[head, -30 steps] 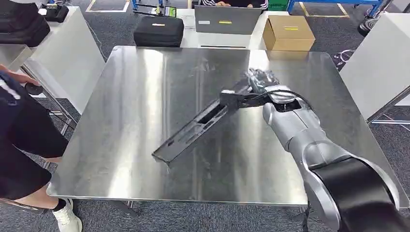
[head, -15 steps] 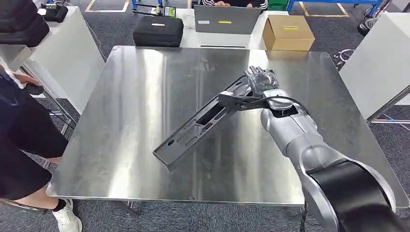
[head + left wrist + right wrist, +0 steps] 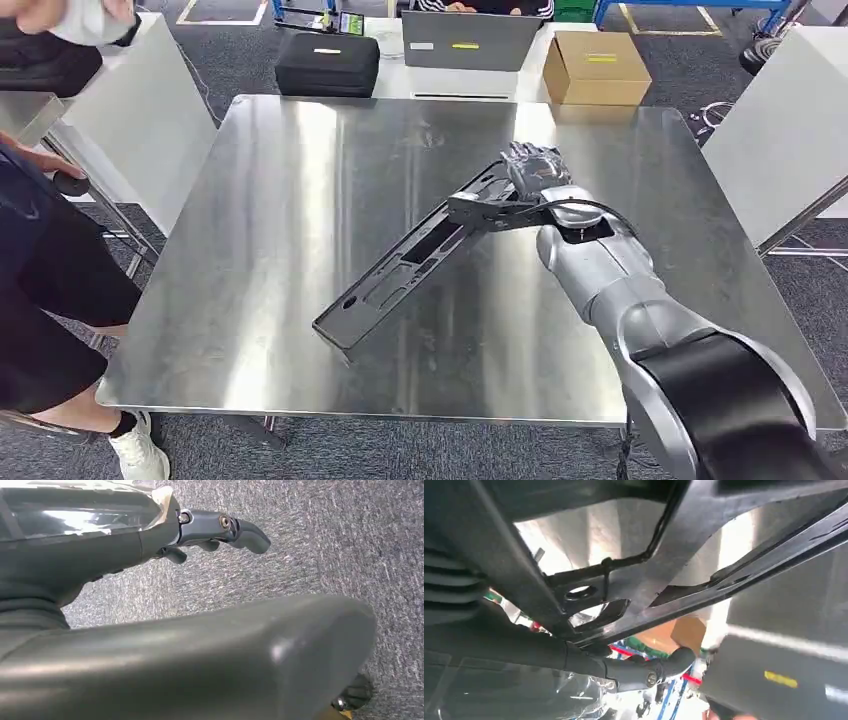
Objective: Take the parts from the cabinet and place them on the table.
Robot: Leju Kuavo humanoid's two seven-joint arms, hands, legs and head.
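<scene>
A long black part [image 3: 410,260] with slotted cut-outs lies slanted across the middle of the steel table [image 3: 290,170]. Its near end is down on the surface towards the front left. My right hand [image 3: 533,168] grips its far end, a little above the table. In the right wrist view the part [image 3: 724,555] runs close across the picture, with a dark finger stretched out beneath it. My left hand [image 3: 150,535] hangs over grey carpet with nothing in it, its fingers apart.
Behind the table stand a black case [image 3: 327,63], a grey laptop [image 3: 470,40] and a cardboard box [image 3: 595,65]. A person [image 3: 40,270] stands at the front left corner. White panels flank the table on the left [image 3: 140,110] and on the right [image 3: 790,120].
My right hand has shifted slightly left with the part, and the part's near end has slid a little towards the front. A person's hand has come in at the top left.
</scene>
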